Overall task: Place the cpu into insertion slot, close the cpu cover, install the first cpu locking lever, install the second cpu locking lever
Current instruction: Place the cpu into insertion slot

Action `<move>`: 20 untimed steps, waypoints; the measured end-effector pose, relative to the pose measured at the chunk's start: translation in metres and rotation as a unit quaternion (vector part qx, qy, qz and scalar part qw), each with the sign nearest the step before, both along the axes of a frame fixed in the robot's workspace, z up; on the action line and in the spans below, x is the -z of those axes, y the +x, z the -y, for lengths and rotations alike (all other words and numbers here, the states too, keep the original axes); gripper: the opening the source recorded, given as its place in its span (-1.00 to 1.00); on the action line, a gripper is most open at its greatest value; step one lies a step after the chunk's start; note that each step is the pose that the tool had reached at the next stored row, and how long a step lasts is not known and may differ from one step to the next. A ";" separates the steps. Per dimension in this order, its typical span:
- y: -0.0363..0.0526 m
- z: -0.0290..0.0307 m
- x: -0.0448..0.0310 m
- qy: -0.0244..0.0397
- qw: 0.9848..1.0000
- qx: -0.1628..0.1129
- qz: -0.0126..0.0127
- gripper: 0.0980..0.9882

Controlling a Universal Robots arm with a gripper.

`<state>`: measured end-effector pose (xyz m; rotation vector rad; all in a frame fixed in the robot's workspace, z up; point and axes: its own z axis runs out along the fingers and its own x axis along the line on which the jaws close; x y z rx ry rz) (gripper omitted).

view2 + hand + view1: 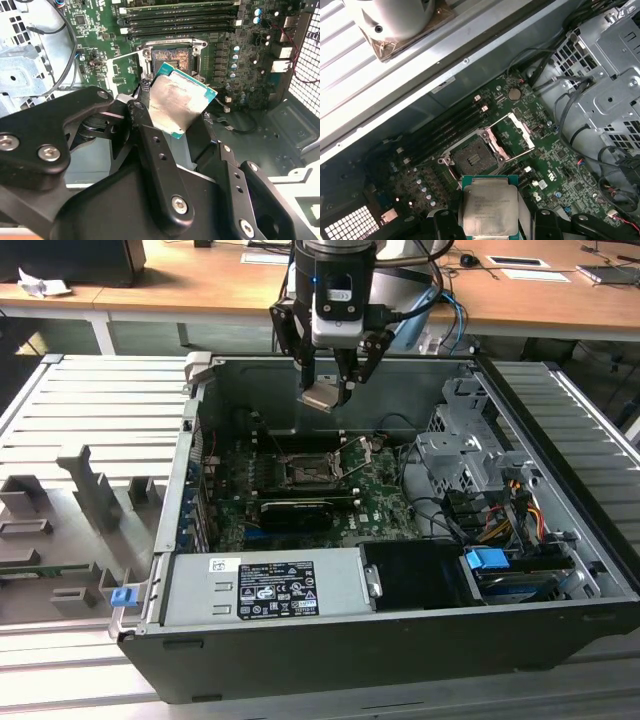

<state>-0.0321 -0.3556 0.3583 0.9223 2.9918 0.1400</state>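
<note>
While jaws clamp the cpu [182, 102] above the bare socket [470, 157], cpu cover [522, 129] raised, gripped edges hidden

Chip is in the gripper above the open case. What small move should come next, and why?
Probably ease the gripper down toward the socket. It holds the cpu well above the motherboard, the socket looks empty, and the cover stands open, so nothing seems to block the descent. In the first wrist view the cpu sits slightly off the socket, so it should line up while descending.
</note>
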 end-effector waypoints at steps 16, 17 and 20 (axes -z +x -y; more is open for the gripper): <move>0.0000 0.0000 0.0031 0.000 1.000 0.011 0.000 -0.02; 0.0000 0.0000 0.0033 0.000 1.000 0.012 0.000 -0.02; 0.0000 0.0000 0.0037 0.000 1.000 0.014 0.000 -0.02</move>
